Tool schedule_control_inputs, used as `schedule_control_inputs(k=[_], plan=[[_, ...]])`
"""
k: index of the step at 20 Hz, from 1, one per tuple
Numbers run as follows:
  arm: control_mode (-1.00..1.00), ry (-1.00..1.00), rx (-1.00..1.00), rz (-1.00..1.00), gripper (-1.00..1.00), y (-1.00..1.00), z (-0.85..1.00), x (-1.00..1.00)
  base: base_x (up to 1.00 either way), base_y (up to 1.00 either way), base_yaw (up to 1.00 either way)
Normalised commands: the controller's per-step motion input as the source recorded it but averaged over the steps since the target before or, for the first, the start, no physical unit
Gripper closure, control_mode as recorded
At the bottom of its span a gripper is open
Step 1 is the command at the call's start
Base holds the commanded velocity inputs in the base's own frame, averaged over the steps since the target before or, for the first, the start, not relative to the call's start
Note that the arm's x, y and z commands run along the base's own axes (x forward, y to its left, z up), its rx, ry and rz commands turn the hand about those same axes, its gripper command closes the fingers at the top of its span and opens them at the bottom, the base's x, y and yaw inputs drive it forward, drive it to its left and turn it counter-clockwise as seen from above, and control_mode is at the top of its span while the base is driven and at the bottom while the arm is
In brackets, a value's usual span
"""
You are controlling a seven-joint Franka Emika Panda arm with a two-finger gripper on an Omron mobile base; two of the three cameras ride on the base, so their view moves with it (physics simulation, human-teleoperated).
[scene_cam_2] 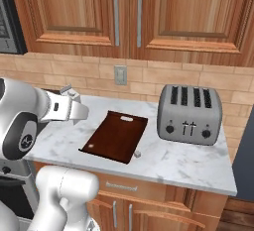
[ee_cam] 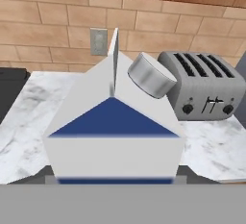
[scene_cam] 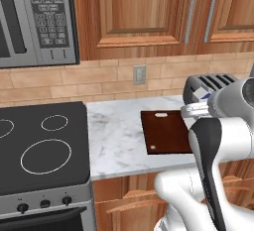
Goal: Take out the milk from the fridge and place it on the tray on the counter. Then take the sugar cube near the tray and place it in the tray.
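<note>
A: While the pincer (scene_cam_2: 74, 107) hangs left of the tray (scene_cam_2: 116, 136), what's in it?
B: Jaws clamped on the milk (ee_cam: 114, 127). Sugar cube (scene_cam_2: 137, 153) sits on the counter (scene_cam_2: 188, 163), touching the tray's near corner.

No words, brand names or numbers can be made out anywhere. The microwave (scene_cam: 37, 19) in the upper left of the left base view has a keypad whose button markings are too small and blurred to read. The milk (ee_cam: 114, 131) in the centre of the hand view shows only a plain blue patch on white, without lettering. The toaster (scene_cam_2: 190, 114) at the right of the right base view has unlabelled knobs
</note>
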Motion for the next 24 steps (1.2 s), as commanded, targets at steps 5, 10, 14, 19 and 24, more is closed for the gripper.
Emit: schedule_control_inputs(k=[5, 10, 14, 19, 24], plan=[[1.0, 0.0, 0.0, 0.0, 1.0, 0.0, 0.0, 0.0, 0.0, -0.07, 0.0], [-1.0, 0.0, 0.01, 0.02, 1.0, -0.51, -0.3, 0.0, 0.0, -0.08, 0.0], [-1.0, 0.0, 0.0, 0.1, 1.0, -0.79, -0.57, 0.14, 0.0, 0.0, 0.0], [-1.0, -0.05, -0.03, 0.09, 1.0, -0.14, -0.75, 0.62, 0.0, 0.0, 0.0], [-1.0, -0.06, -0.1, 0.0, 1.0, 0.25, -0.74, 0.85, 0.0, 0.0, 0.0]])
